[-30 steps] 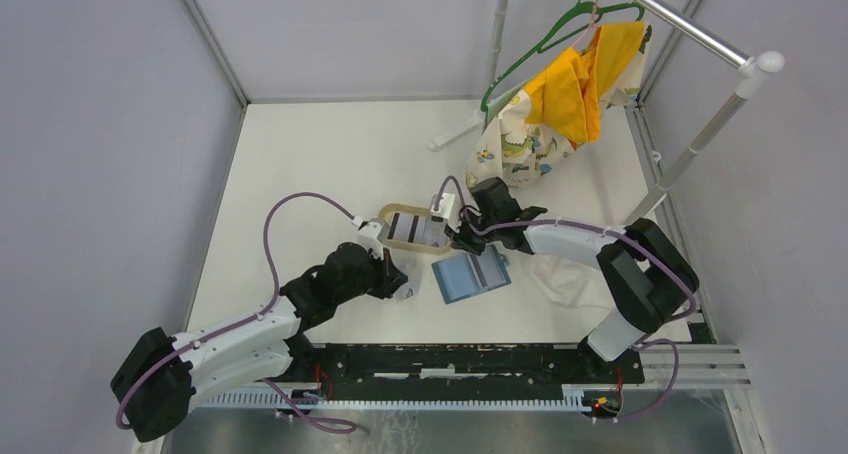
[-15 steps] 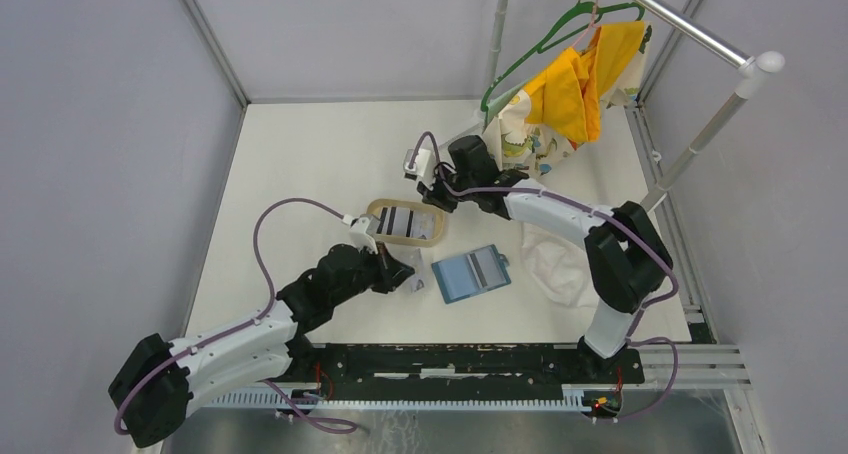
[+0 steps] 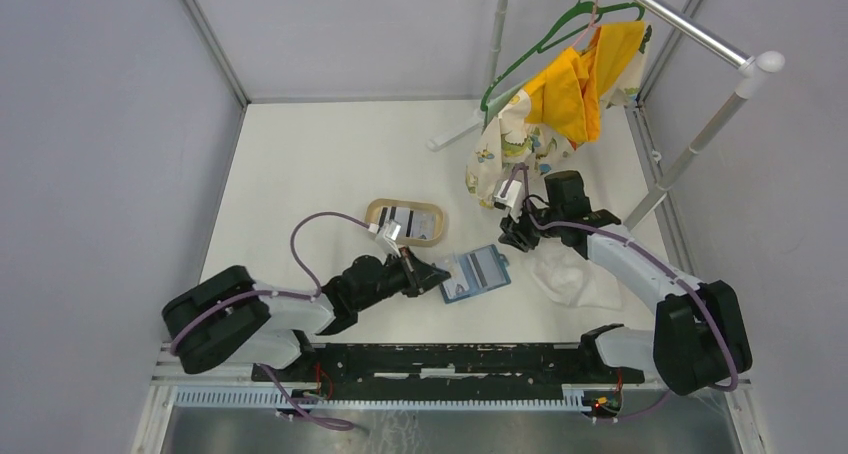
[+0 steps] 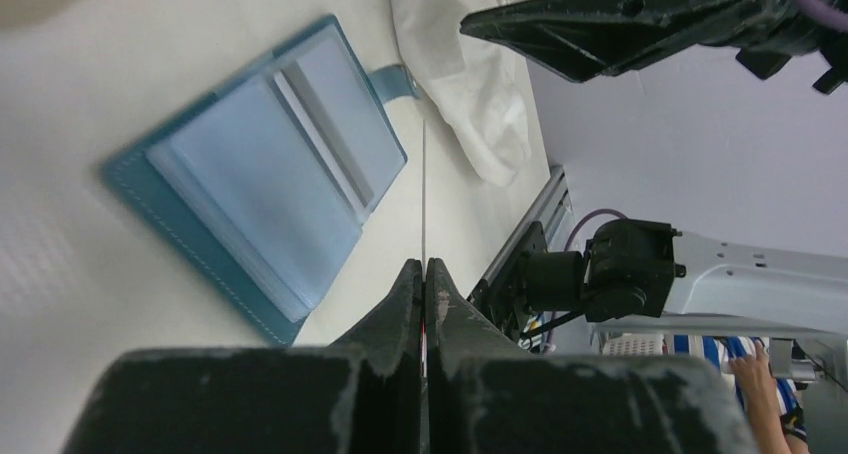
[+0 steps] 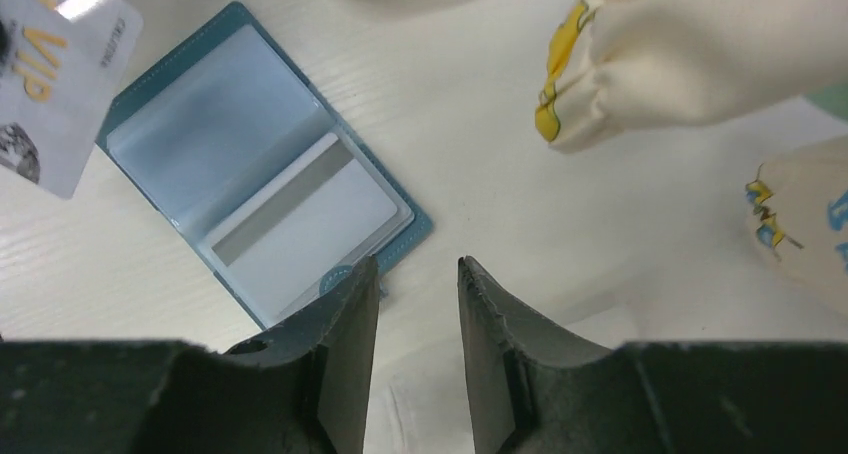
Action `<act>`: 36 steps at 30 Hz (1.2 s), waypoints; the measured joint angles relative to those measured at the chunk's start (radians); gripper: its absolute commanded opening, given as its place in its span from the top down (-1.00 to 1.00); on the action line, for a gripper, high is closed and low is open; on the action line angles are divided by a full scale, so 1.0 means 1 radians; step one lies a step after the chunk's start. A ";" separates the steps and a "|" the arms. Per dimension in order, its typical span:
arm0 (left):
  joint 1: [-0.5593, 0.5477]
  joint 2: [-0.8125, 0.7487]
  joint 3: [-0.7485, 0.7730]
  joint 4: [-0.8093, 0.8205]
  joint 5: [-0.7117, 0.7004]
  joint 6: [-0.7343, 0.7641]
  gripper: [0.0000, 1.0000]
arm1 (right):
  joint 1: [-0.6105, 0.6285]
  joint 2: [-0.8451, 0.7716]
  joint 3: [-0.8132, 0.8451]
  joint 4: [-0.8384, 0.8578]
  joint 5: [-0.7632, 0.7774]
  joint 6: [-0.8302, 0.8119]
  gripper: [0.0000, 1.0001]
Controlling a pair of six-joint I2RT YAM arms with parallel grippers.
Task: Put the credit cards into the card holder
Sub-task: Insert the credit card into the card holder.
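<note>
Two arms meet over an open blue card holder (image 3: pixel 478 274) on the worktop (image 3: pixel 320 164): left jaws pinch a VIP credit card (image 5: pixel 55 84) at its left edge; right jaws hover parted, empty, far-right.

A robotics lab cell: 2 arms (image 3: pixel 290 312) bolted to a rail (image 3: pixel 480 359), grey panel walls (image 3: pixel 100 124), aluminium framing (image 3: pixel 207 39).

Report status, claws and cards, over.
Left claw shut on VIP card. Right claw open, empty. Card holder open flat, one card already sleeved. Nothing in the way.
</note>
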 measured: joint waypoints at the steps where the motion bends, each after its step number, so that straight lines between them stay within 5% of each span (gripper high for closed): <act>1: -0.024 0.052 0.009 0.041 -0.007 -0.008 0.96 | -0.018 0.008 -0.003 -0.010 -0.009 -0.001 0.09; 9: -0.068 0.405 0.067 0.333 -0.030 -0.101 0.97 | -0.057 0.095 -0.004 -0.048 -0.038 -0.017 -0.23; 14: -0.068 0.460 0.085 0.380 -0.047 -0.147 0.96 | -0.057 0.163 -0.004 -0.066 -0.039 -0.022 -0.28; 36: -0.068 0.421 0.187 0.115 -0.109 -0.189 0.97 | -0.057 0.204 -0.003 -0.081 -0.021 -0.041 -0.28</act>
